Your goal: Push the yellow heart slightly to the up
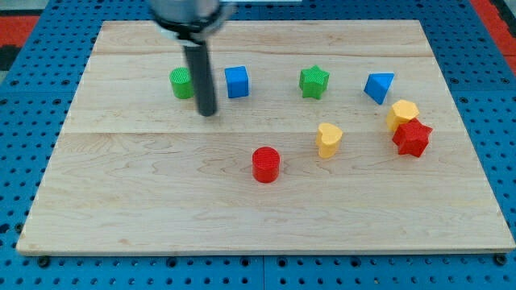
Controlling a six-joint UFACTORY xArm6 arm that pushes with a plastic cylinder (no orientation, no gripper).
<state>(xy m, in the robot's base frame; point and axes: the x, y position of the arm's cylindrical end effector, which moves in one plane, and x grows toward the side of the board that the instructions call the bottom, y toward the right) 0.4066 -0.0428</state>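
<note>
The yellow heart (pixel 328 139) lies right of the board's middle. My tip (pixel 208 112) rests on the board far to the heart's left and slightly above it, between the green cylinder (pixel 181 83) and the blue cube (pixel 236 81), just below them. The rod partly hides the green cylinder's right side. The red cylinder (pixel 265 164) sits below and left of the heart.
A green star (pixel 314 81) sits above the heart. A blue triangular block (pixel 378 87) is at upper right. A yellow hexagon block (pixel 402 113) touches a red star (pixel 412 138) at the right. The wooden board (pixel 121 201) lies on a blue pegboard.
</note>
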